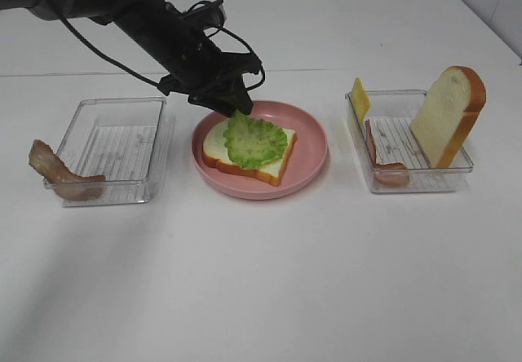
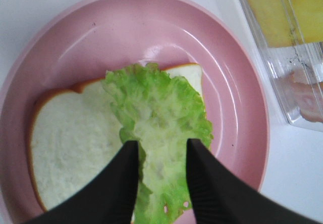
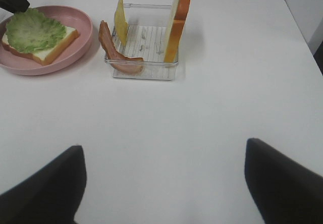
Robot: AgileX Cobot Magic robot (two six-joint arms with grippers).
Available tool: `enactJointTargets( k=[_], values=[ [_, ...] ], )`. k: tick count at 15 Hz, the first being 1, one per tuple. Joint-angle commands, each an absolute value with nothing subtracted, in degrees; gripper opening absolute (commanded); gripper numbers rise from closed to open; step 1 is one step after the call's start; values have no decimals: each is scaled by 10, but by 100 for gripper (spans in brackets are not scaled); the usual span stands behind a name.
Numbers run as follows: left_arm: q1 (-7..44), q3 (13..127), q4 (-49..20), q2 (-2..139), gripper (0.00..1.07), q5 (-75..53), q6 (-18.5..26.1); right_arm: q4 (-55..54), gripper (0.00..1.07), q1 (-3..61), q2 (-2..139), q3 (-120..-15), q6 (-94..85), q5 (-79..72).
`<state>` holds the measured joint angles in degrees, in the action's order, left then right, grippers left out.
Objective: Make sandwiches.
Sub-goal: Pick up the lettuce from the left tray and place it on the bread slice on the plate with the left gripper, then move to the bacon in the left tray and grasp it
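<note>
No text, label, brand, number or sign is legible in any view. The pink plate (image 1: 311, 160) is plain, as are the clear tray to its left (image 1: 114, 103) and the clear tray to its right (image 1: 412, 185). The bread slice (image 1: 444, 113) standing in the right tray and the black arm (image 1: 155, 19) above the plate carry no readable marking.

The white table (image 1: 261, 280) carries three things in a row: a clear tray (image 1: 114, 146) on the left, a pink plate (image 1: 314, 146) in the middle, and a second clear tray (image 1: 394, 138) on the right. A bacon strip (image 1: 49, 165) hangs over the left tray's outer corner.
</note>
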<state>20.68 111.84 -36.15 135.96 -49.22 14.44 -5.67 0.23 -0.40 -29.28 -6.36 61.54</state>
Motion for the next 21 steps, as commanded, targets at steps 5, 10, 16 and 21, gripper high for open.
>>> enactJointTargets(
  k=[5, 10, 16, 21],
  values=[
    [206, 1119, -319, 1343, 71, -486, 145, -55, 80, 0, -11, -290, -66, 609],
    [206, 1119, -159, 1267, 70, -506, 73, -55, 80, 0, -11, -290, -66, 609],
    [206, 1119, -40, 1150, 70, -612, 39, -55, 80, 0, -11, -290, -66, 609],
    [206, 1119, 88, 1082, 70, -708, -51, -54, 80, 0, -11, -290, -66, 609]
  ],
)
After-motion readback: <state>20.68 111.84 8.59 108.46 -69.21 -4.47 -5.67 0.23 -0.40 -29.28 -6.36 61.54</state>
